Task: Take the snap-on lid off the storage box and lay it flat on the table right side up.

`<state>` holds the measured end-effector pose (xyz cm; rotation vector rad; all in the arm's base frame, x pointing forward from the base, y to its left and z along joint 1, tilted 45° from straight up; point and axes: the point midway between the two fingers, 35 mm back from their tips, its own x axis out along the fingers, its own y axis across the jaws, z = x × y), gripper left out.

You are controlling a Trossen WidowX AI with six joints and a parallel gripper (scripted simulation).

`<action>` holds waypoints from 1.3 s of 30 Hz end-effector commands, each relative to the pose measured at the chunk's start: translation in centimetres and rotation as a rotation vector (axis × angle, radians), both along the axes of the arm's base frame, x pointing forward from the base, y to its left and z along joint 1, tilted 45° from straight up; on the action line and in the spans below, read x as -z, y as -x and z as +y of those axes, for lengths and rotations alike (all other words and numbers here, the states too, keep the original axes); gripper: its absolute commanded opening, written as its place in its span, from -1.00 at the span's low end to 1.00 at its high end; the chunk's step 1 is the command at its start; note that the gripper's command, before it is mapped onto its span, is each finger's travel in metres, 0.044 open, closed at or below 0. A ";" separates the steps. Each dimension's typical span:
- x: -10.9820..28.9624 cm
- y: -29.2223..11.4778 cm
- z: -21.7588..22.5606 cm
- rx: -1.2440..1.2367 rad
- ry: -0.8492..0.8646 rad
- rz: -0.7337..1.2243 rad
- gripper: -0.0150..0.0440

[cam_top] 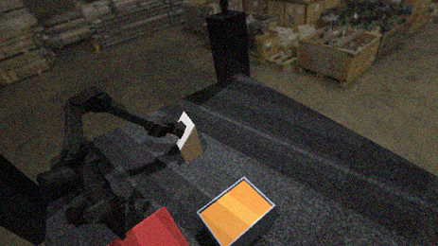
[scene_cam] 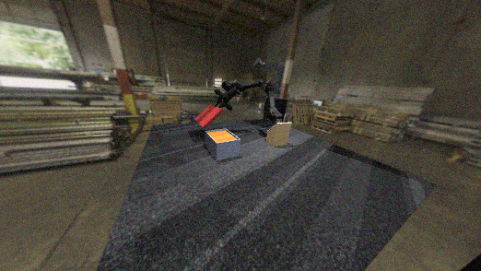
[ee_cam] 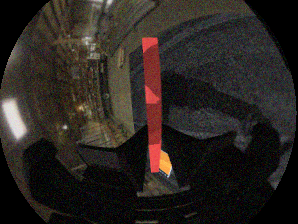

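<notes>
Stacked lumber and pallets ring the dark granite table (scene_cam: 258, 203). Beyond the storage box (cam_top: 237, 217) a tan carton (cam_top: 190, 146) stands, well apart. That box lies open, its interior orange. Beside it the gripper (scene_cam: 220, 102) clamps the red lid (cam_top: 141, 245), tilted in the air; the wrist view shows the lid edge-on.
</notes>
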<state>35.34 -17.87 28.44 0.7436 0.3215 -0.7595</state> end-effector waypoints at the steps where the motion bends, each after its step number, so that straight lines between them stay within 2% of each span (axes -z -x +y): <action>1: 0.1 -0.1 0.0 -0.014 0.002 -0.004 -0.49; 39: 2.2 0.2 -2.1 -0.014 0.004 -0.005 -0.49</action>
